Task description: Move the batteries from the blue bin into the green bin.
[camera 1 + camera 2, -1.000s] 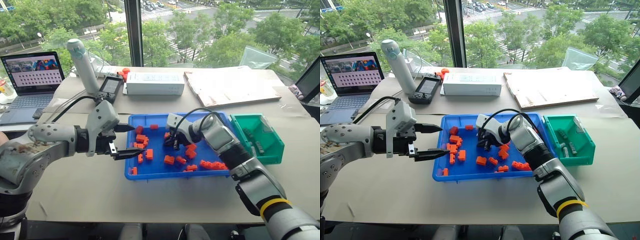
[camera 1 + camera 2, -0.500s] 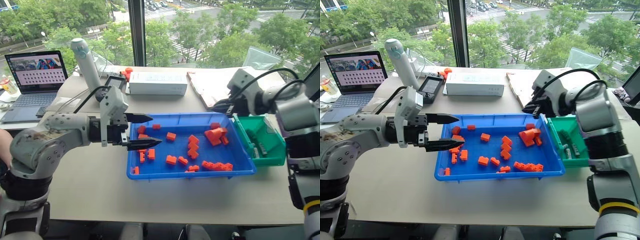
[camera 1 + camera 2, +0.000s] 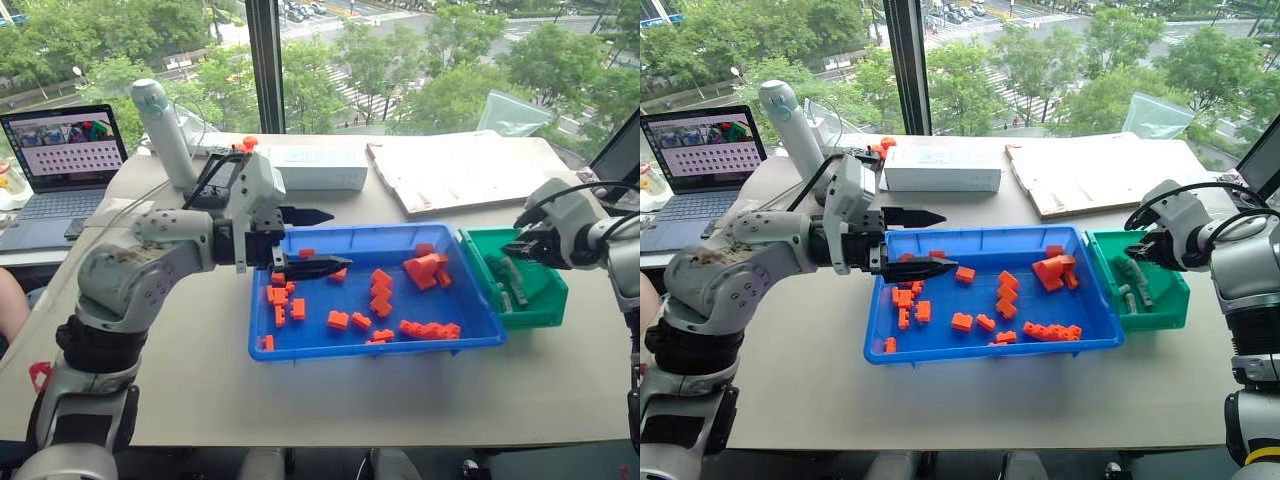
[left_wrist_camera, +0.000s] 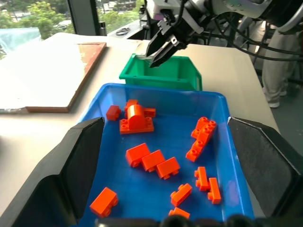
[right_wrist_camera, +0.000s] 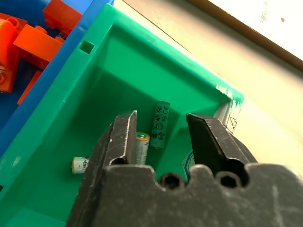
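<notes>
Orange blocks (image 3: 382,300) litter the blue bin (image 3: 470,336); at three o'clock, batteries (image 5: 160,125) lie in the green bin (image 5: 118,75). Right gripper (image 5: 161,135) hangs over them, fingers parted, empty; left gripper (image 3: 320,241) gapes wide, empty.

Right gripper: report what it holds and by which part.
Nothing is held. The right gripper hangs open over the green bin, and the batteries lie loose on the bin's floor below its fingers, untouched.
</notes>
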You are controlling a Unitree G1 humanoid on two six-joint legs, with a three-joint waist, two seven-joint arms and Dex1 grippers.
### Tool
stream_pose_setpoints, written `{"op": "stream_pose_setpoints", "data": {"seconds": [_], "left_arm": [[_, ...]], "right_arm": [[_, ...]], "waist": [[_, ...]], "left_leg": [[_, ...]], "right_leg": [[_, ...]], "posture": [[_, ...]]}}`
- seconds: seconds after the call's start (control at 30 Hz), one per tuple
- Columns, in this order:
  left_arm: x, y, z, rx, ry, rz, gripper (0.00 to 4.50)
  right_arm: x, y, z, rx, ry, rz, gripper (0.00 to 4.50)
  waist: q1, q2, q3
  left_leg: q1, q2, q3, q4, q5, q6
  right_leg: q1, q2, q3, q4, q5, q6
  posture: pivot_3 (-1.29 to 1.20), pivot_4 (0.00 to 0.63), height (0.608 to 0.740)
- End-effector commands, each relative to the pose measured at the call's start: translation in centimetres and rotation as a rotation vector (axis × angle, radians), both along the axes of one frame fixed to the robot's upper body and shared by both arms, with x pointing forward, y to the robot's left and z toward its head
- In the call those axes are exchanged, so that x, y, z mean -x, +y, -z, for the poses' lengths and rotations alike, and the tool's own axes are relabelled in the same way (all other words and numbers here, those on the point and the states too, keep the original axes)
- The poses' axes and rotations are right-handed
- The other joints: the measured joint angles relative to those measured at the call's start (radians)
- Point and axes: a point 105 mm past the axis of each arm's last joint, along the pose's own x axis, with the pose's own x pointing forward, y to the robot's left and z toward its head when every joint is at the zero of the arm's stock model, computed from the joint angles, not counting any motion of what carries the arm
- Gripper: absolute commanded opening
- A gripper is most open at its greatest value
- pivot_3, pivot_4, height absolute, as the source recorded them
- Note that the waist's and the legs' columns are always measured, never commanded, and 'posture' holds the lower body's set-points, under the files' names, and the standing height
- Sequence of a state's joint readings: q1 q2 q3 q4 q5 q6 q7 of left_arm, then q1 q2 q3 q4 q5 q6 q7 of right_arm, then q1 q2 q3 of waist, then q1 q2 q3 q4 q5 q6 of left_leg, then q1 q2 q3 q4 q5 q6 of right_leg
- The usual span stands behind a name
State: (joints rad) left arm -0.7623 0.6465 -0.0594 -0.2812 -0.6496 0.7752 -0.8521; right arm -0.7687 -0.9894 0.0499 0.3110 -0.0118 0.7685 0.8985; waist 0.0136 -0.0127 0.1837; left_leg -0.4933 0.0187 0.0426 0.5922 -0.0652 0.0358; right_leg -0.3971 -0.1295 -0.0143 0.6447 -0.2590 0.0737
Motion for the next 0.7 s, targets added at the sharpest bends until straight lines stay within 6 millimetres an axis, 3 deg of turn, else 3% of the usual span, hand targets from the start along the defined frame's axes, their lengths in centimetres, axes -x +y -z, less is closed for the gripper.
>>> {"op": "stream_pose_setpoints", "data": {"seconds": [0.03, 0.1, 0.27, 0.33, 0.47, 0.63, 0.7], "left_arm": [[0.1, 0.8, -1.2, 0.012, -0.106, -0.051, 4.5], [-0.2, 1.4, -1.1, 0.01, -0.127, -0.108, 4.5], [-0.8, 3.3, -0.6, 0.015, -0.145, -0.225, 4.5], [-0.9, 4.7, -1.0, 0.067, -0.179, -0.287, 4.5], [-1.2, 9.1, -1.0, 0.24, -0.137, -0.462, 4.5], [-0.1, 10.8, 1.8, 0.192, -0.072, -0.536, 4.5], [0.0, 11.0, 2.7, 0.178, -0.05, -0.547, 4.5]], "right_arm": [[0.1, -0.5, -4.1, -0.061, -0.137, -0.009, 3.81], [0.1, -0.1, -5.0, -0.077, -0.198, -0.065, 4.41], [0.7, 0.5, -6.4, -0.122, -0.441, -0.212, 4.41], [1.3, -0.6, -4.9, -0.195, -0.431, -0.191, 4.41], [3.3, -0.2, -1.6, -0.352, -0.378, -0.273, 4.41], [4.3, 0.3, 0.4, -0.386, -0.355, -0.301, 4.41], [4.4, 0.5, 0.5, -0.393, -0.361, -0.305, 4.41]], "waist": [[0.0, 0.0, 0.0], [-0.001, 0.0, 0.0], [0.0, 0.0, 0.0], [0.001, 0.0, 0.0], [0.003, 0.0, 0.0], [-0.003, 0.0, 0.0], [-0.003, 0.0, 0.0]], "left_leg": [[0.0, 0.0, 0.0, 0.0, 0.0, 0.0], [0.0, 0.0, 0.0, 0.0, -0.001, 0.001], [0.001, 0.0, 0.0, 0.0, -0.001, 0.001], [0.001, 0.0, 0.0, 0.0, -0.001, 0.002], [0.002, 0.001, 0.0, 0.001, -0.001, 0.002], [0.005, 0.001, 0.0, 0.002, -0.001, 0.002], [0.005, 0.001, 0.0, 0.002, -0.006, -0.005]], "right_leg": [[0.0, 0.0, 0.0, -0.001, 0.0, 0.0], [0.001, 0.0, 0.0, -0.002, 0.0, 0.0], [0.002, 0.0, -0.001, -0.003, 0.0, 0.001], [0.004, 0.0, -0.001, -0.004, 0.0, 0.001], [0.006, 0.0, -0.002, -0.004, 0.001, 0.001], [0.007, 0.0, -0.001, -0.003, 0.001, 0.001], [0.008, 0.0, -0.001, -0.003, 0.001, 0.001]], "posture": [[0.0, 0.15, 0.74], [0.0, 0.15, 0.74], [0.0, 0.15, 0.74], [0.0, 0.15, 0.74], [0.0, 0.15, 0.74], [0.0, 0.15, 0.74], [0.0, 0.15, 0.74]]}}
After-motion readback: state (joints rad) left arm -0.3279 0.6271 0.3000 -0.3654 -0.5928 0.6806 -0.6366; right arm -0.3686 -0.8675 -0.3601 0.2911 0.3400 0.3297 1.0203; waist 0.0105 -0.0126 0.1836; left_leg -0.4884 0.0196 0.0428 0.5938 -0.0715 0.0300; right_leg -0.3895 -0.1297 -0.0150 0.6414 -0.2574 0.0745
